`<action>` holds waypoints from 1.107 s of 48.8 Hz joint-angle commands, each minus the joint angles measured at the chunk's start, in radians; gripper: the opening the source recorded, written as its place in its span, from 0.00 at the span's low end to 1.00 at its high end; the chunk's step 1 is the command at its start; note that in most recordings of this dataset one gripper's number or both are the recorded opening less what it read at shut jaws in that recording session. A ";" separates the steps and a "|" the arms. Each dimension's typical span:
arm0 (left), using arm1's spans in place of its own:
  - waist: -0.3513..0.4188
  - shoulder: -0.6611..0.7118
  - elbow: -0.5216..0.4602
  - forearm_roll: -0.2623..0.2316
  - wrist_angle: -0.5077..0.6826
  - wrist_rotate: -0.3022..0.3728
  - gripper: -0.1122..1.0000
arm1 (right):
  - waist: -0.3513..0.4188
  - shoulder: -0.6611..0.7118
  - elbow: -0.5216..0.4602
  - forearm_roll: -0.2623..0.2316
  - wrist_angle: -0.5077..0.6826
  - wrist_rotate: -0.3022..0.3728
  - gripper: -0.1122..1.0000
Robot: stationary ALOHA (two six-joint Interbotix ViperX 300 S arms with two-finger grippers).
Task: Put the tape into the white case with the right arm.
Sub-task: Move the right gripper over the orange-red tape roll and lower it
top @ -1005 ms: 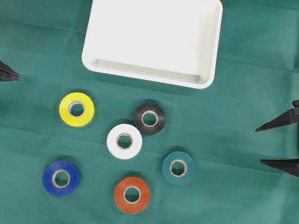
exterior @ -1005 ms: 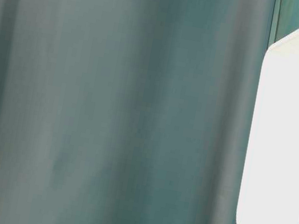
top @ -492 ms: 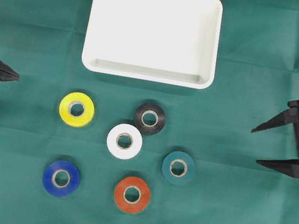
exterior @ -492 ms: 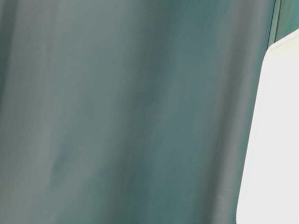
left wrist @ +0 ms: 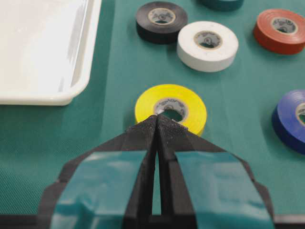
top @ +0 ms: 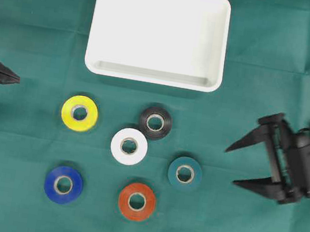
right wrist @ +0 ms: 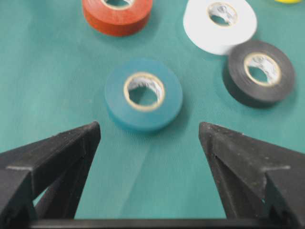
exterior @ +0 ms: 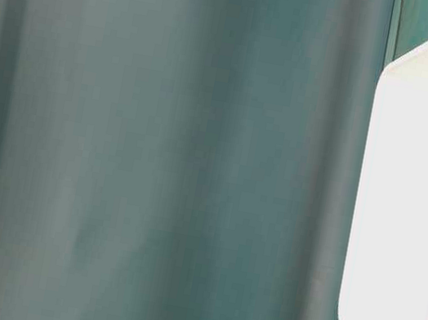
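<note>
The right gripper (top: 232, 164) stands over the right side of the green cloth (top: 39, 29) with its two pointed fingers spread wide and nothing between them, aimed toward the rolls in the middle. The nearest roll to it is the teal tape (top: 185, 173), lying flat on the cloth toward the front, right of centre; in the right wrist view the teal tape (right wrist: 143, 94) sits almost centred in the gap between the fingers, a little to the left side. That makes it the sensible first pick, in my judgement. To do the approach well, the gripper should come in so that the roll lies squarely between the fingers, one on each outer side, and low enough to catch the wall of the roll rather than skim its top. The black tape (top: 155, 122) and the white tape (top: 129, 146) lie close behind and to one side, and the red tape (top: 137, 201) near the front edge, so the fingers should not overshoot and nudge them. The white case (top: 158, 33) sits empty toward the back edge, well apart from the rolls. The left gripper (left wrist: 157, 125) rests at the left edge, its fingers pressed together on nothing, just before the yellow tape (left wrist: 170, 107).
</note>
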 commanded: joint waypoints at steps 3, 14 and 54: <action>-0.003 0.008 -0.009 -0.002 -0.009 0.000 0.10 | 0.005 0.114 -0.101 -0.003 -0.034 0.003 0.71; -0.003 0.008 -0.006 -0.002 -0.011 0.000 0.10 | 0.005 0.324 -0.281 -0.003 -0.041 0.005 0.71; -0.003 -0.100 0.028 -0.002 -0.005 -0.002 0.10 | 0.011 0.647 -0.676 -0.002 0.170 0.060 0.71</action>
